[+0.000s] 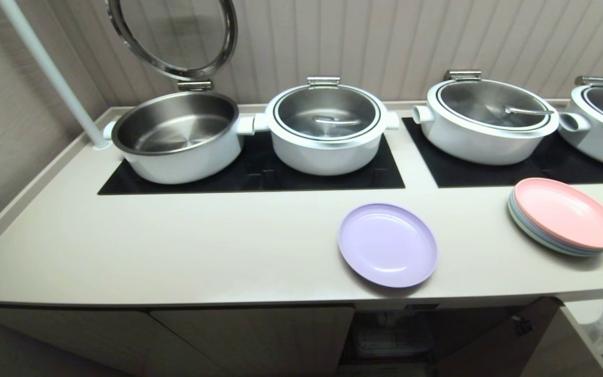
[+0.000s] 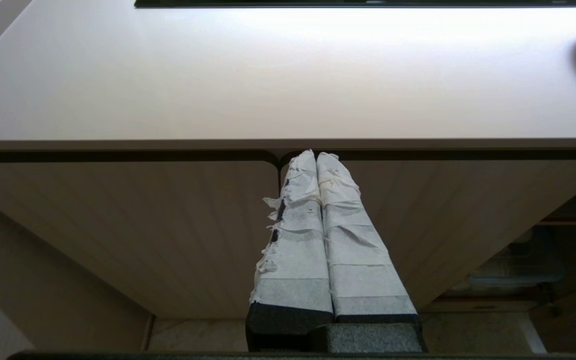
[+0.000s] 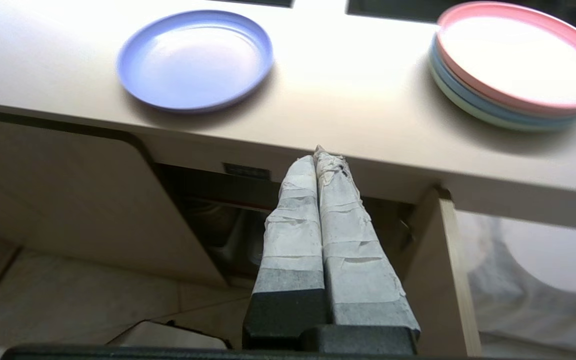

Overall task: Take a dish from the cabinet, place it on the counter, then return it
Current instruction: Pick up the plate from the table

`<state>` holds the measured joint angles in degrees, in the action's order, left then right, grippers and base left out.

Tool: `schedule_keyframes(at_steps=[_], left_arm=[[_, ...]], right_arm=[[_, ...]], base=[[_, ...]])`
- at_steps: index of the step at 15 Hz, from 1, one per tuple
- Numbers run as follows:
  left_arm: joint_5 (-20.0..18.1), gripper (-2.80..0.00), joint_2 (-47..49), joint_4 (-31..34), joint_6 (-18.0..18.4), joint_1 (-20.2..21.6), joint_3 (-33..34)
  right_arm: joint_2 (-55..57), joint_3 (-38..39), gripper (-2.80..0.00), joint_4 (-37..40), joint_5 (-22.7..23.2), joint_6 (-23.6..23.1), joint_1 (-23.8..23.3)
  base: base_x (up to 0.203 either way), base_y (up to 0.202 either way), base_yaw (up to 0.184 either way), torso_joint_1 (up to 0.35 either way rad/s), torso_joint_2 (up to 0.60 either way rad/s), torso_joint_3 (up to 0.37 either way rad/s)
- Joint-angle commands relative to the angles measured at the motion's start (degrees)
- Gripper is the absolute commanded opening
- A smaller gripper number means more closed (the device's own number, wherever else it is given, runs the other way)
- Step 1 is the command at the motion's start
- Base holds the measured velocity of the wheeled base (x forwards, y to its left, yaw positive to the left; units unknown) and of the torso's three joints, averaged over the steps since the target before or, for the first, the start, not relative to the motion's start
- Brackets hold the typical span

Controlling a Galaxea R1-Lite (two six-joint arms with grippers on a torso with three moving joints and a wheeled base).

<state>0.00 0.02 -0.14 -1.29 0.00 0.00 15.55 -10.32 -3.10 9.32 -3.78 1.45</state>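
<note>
**A buffet-style serving kitchen**

I face a long beige counter (image 1: 176, 246) with inset black cooktop panels (image 1: 259, 173). Four white steel-lined serving pots (image 1: 327, 131) with hinged lids stand on them, beside a stack of pastel plates (image 1: 563, 217), above cabinet (image 1: 254, 335) storage.

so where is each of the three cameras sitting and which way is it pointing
Head view: high on the robot, looking down on the counter, its pots, the dish and the stack of plates; no arm shows.
Left wrist view: low before the closed cabinet doors, facing the counter edge; the left gripper shows, shut.
Right wrist view: low before the open cabinet bay, looking forward and down over the counter edge; the right gripper shows, shut.
Shared: all three show the dish on the counter.
</note>
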Motion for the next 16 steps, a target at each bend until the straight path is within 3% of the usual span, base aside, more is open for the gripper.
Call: schedule_keyframes(at_steps=[1, 7, 12, 16], left_arm=[[0.00, -2.80, -0.02, -0.03, -0.03, 0.00, 0.00], [0.00, -2.80, -0.02, -0.03, -0.03, 0.00, 0.00], [0.00, -2.80, -0.02, -0.03, -0.03, 0.00, 0.00], [0.00, -2.80, -0.02, -0.03, -0.03, 0.00, 0.00]], right_arm=[[11.06, -4.95, -2.80, -0.23, 2.52, -0.19, 1.49], [29.41, -16.84, -2.80, -1.88, 15.33, -0.06, 2.12], [48.41, -29.08, -2.80, -1.73, 16.80, -0.08, 2.34], [61.30, -37.40, -2.80, -1.59, 16.75, -0.21, 5.21]], base=[[0.000, 0.000, 0.000, 0.000, 0.00, 0.000], [0.000, 0.000, 0.000, 0.000, 0.00, 0.000], [0.000, 0.000, 0.000, 0.000, 0.00, 0.000], [0.000, 0.000, 0.000, 0.000, 0.00, 0.000]])
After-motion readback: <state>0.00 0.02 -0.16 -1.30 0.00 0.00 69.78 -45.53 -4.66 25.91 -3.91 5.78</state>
